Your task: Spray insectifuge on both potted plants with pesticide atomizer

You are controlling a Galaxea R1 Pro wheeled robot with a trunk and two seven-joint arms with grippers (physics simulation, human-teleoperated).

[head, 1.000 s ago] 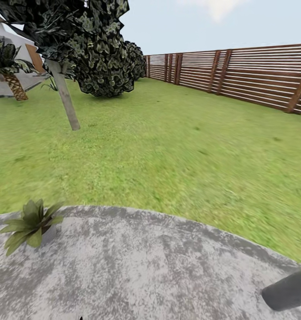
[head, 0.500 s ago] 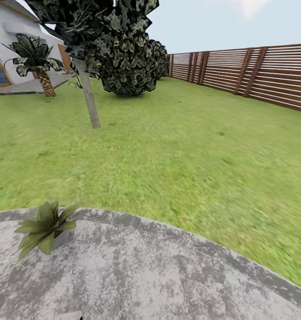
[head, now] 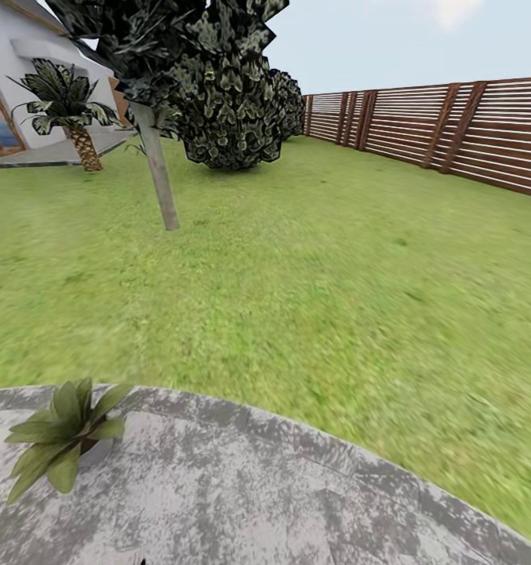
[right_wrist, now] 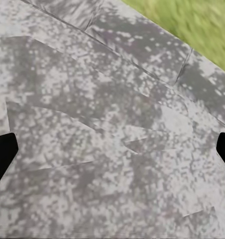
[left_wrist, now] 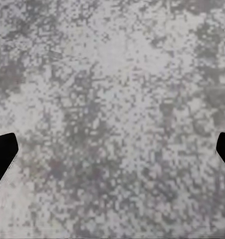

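No legible text, label, brand, number or sign appears on any surface in the head or wrist views.

Plain black fingertips [left_wrist: 3, 157] on both end effectors

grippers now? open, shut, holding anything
left gripper: open, holding nothing, over the patio
right gripper: open, holding nothing

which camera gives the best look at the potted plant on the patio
The head view: the potted plant sits whole at the patio edge near the lawn, leaves spread. The left wrist and right wrist views look down on grey mottled paving between open fingertips.
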